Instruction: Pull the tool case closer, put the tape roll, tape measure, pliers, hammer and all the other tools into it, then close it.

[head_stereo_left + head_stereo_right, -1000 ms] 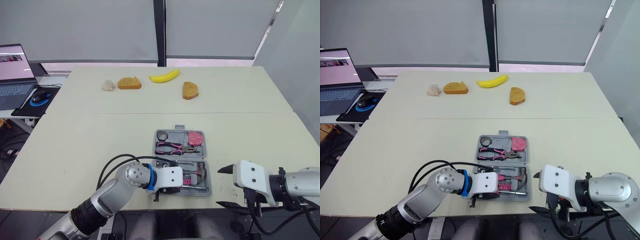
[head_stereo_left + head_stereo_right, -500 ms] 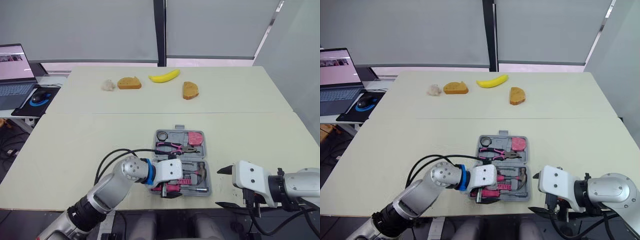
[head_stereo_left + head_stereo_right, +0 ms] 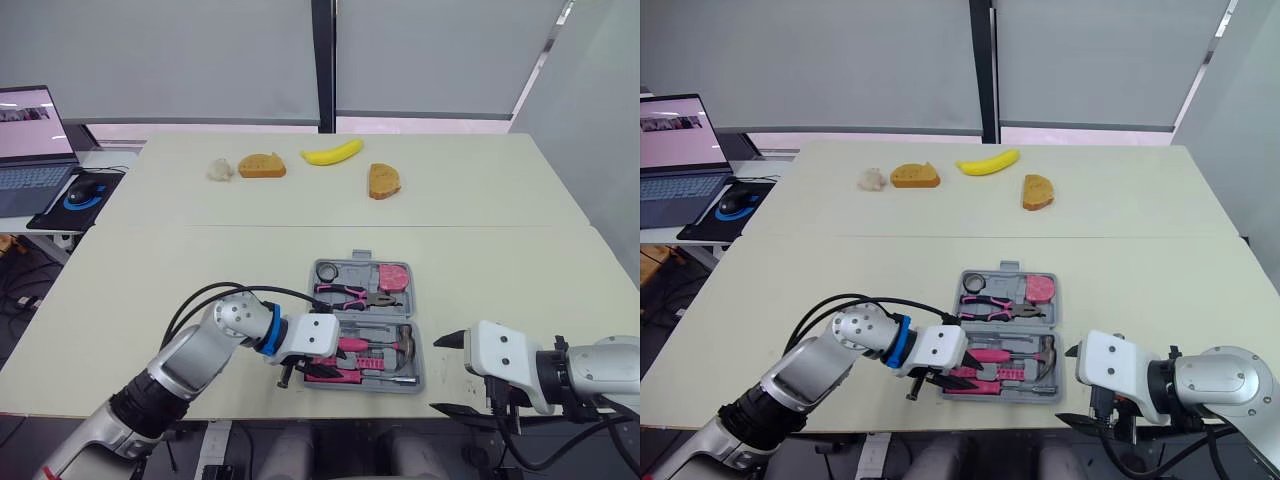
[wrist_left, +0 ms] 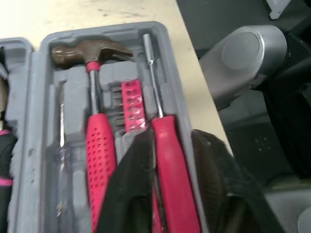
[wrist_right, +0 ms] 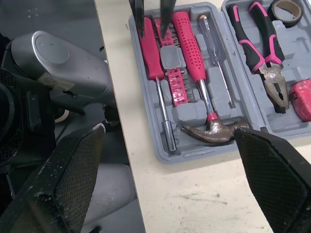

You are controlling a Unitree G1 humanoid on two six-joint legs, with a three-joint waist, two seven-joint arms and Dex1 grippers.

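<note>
Your left hand (image 4: 172,141) hovered empty just above the driver's smooth pink handle, slim steel shaft pointing ahead, bedded in the moulded grey tool case (image 5: 154,141). Your right hand (image 3: 442,373) gaped beside the case.

Looks to me like an office-style test lab: open laptop (image 3: 28,128) and mouse (image 3: 77,192) off to the side, loose cables (image 3: 14,285) on the floor, grey roller blinds (image 3: 160,55), two pale tabletops (image 3: 480,200) butted together.
</note>
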